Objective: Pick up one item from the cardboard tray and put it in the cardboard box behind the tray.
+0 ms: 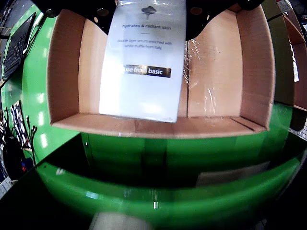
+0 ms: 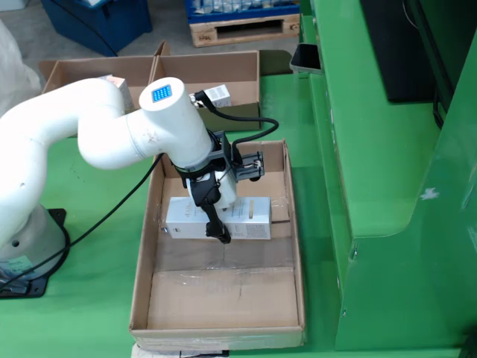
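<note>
- As my gripper (image 2: 216, 224) hangs over the cardboard tray (image 2: 292, 246), I hold one item: a white carton (image 2: 250, 218), long side level in the fixed view, clamped between my black fingers (image 2: 212, 212).
- Item position: above the tray floor, in its upper half as the fixed view shows it; whether it touches the floor I cannot tell.
- Wrist view: the carton (image 1: 144, 62) fills the upper centre, printed "hydrates & radiant skin", with a dark label strip lower down; brown walls and a taped floor seam lie behind it.
- Cardboard box (image 2: 104, 71): beyond my arm, at the top of the fixed view; another white box (image 2: 217, 94) lies in its right compartment.
- Surface: green table (image 2: 89, 298) under everything.
</note>
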You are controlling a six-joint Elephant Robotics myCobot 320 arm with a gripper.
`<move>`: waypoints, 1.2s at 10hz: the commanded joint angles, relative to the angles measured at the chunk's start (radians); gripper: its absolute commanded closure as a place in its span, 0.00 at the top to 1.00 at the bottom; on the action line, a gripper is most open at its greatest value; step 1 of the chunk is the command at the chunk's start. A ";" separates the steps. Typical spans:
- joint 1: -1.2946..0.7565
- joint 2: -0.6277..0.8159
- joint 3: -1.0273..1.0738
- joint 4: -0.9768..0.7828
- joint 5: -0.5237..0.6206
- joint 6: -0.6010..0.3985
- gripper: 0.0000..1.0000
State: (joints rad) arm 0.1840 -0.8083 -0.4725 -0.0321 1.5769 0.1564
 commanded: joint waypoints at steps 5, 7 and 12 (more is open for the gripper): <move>0.023 0.303 -0.315 0.118 -0.015 0.011 0.00; 0.048 0.421 -0.431 0.129 -0.025 0.031 0.00; 0.068 0.495 -0.498 0.130 -0.035 0.053 0.00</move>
State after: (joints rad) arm 0.2407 -0.3773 -0.9770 0.0827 1.5507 0.2039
